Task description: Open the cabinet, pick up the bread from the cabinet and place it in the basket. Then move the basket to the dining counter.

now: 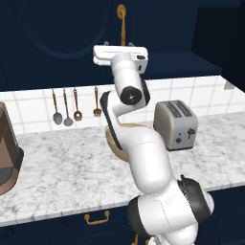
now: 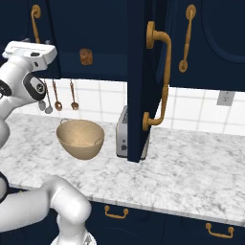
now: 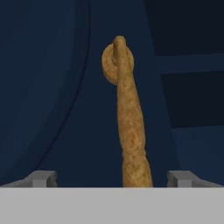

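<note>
So right now the gripper [image 3: 112, 178] is spread wide with nothing in it, its two finger tips sitting well apart on either side of a long brass handle [image 3: 129, 127] on the cabinet [image 1: 57, 33]. In the hand view that handle runs up between the tips, from low down to its round mount, against the dark navy door panel. I can't tell whether either tip is actually touching the brass, it looks like there's a gap on both sides. From the left base view the white hand is raised up at the bottom edge of the cabinet, right under the handle. In the right base view one cabinet door [image 2: 143, 81] is already swung out toward the camera, edge on, with its own brass handle facing us, and behind it the cabinet is open. The bread [image 2: 86, 56] sits inside on the shelf, a small brown lump, about level with the hand and well to the right of it. The basket [image 2: 80, 139] is down on the marbled worktop [image 2: 191, 167], upright, just beside the toaster [image 1: 176, 124], which is partly hidden by the open door from that side. Some spoons and ladles [image 1: 67, 107] hang on the white tile wall behind the worktop.
</note>
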Motion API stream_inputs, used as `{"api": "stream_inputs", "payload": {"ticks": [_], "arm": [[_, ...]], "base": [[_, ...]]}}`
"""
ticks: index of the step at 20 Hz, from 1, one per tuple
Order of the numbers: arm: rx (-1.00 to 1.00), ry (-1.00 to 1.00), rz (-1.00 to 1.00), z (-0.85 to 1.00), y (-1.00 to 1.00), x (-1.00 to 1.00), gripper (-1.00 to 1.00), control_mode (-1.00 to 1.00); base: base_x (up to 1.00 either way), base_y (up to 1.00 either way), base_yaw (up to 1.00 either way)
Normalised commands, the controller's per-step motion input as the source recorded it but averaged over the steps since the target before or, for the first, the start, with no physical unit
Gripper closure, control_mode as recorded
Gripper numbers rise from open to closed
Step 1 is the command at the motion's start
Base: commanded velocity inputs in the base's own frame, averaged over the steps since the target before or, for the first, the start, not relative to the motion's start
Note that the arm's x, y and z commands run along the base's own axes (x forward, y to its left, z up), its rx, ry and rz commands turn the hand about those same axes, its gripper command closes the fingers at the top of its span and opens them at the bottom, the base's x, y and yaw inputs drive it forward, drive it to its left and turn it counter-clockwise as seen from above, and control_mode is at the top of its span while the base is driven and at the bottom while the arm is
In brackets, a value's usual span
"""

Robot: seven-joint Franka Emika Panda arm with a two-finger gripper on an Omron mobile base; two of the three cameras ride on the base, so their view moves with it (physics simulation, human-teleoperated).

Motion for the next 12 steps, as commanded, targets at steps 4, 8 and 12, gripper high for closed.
{"api": "stream_inputs", "payload": {"ticks": [4,8,12], "arm": [[0.0,0.0,0.0,0.0,-0.05,0.46,-1.0,-1.0],[0.0,0.01,0.0,0.0,0.0,0.36,1.0,-1.0],[0.0,0.0,0.0,0.0,0.0,0.0,1.0,-1.0]], "base": [[0.0,0.0,0.0],[0.0,0.0,0.0],[0.0,0.0,0.0]]}}
